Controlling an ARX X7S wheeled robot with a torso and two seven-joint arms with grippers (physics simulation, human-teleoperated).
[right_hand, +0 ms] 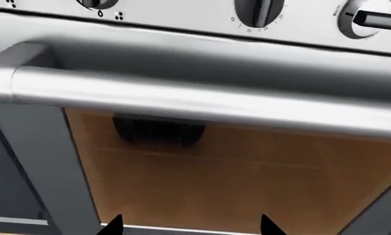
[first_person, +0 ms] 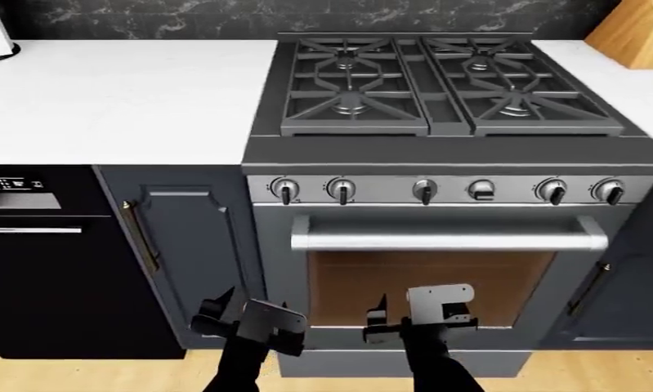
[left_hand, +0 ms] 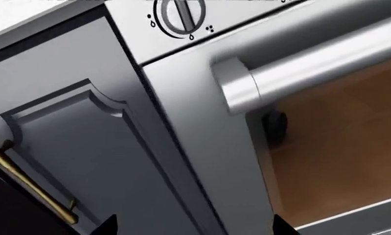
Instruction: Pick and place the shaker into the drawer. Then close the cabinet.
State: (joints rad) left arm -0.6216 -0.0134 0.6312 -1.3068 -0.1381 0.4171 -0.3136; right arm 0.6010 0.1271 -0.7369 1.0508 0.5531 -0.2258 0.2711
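The shaker is out of view in all three frames, and no open drawer shows. A dark grey cabinet door with a brass handle stands shut left of the oven; the left wrist view shows the same cabinet door and brass handle close up. My left gripper hangs low in front of that door, open and empty. My right gripper is low before the oven window, also open with nothing between its fingers.
A steel oven door with a bar handle and a row of knobs sits under the gas hob. A black dishwasher stands at the left. White countertop; knife block at the far right.
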